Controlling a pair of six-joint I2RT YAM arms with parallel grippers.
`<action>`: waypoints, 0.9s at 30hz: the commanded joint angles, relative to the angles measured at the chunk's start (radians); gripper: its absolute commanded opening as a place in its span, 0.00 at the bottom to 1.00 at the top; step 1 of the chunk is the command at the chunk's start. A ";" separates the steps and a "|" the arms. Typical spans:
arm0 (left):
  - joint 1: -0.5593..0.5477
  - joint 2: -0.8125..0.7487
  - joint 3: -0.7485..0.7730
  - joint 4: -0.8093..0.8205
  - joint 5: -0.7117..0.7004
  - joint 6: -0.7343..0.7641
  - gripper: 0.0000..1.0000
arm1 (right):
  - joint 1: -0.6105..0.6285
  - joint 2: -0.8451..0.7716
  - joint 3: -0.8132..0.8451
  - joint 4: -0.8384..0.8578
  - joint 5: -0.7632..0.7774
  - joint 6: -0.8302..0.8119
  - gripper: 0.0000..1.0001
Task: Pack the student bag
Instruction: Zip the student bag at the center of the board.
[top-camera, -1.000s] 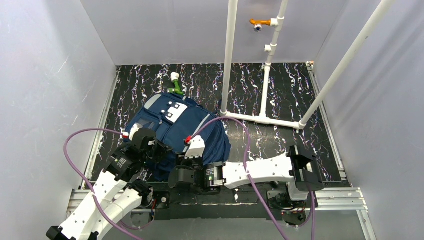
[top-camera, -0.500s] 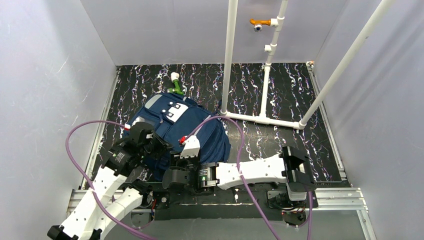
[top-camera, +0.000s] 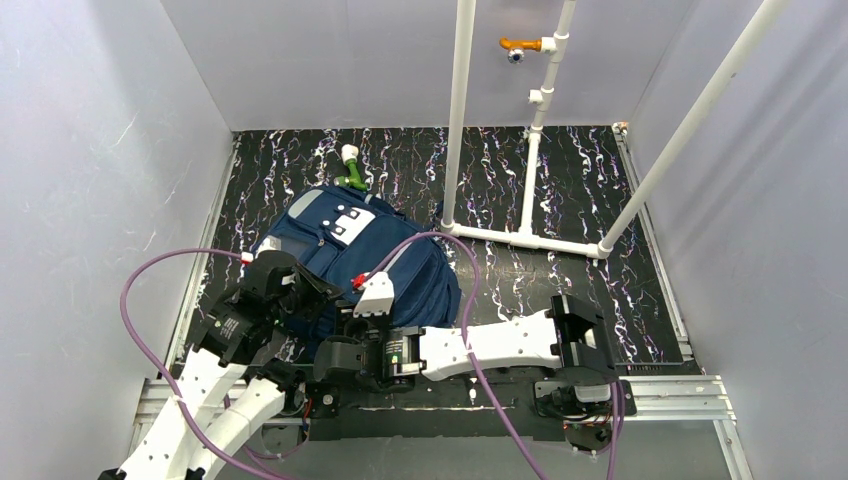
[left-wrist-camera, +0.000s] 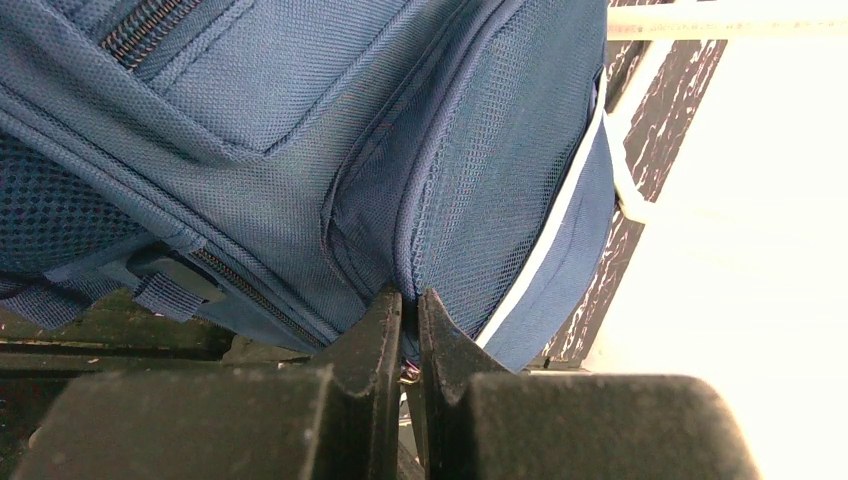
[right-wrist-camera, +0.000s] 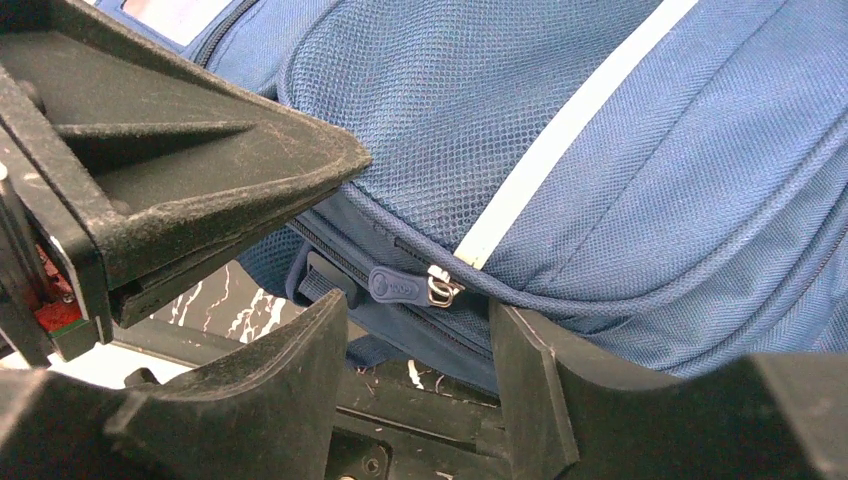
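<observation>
right gripper (right-wrist-camera: 420, 310): slid left along student bag (top-camera: 350, 250) | left gripper (left-wrist-camera: 410, 300): leftward

Left arm (top-camera: 195, 388) and right arm (top-camera: 495, 342): white boxy links, black joint housings; 1 purple cable (top-camera: 124, 300) loops off each; a white wrist block (top-camera: 375, 296) bears a red tab; right gripper (right-wrist-camera: 418, 308) has 2 scuffed black wedge fingers (right-wrist-camera: 270, 390).
</observation>
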 joint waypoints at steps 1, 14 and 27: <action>-0.010 -0.042 0.030 -0.021 0.131 0.016 0.00 | -0.034 0.001 -0.004 0.037 0.119 0.053 0.61; -0.010 -0.108 -0.027 -0.034 0.112 -0.006 0.00 | -0.067 0.062 0.057 -0.074 0.216 0.127 0.44; -0.010 -0.145 -0.046 -0.009 0.167 -0.035 0.00 | -0.065 -0.018 0.012 0.112 0.001 -0.065 0.50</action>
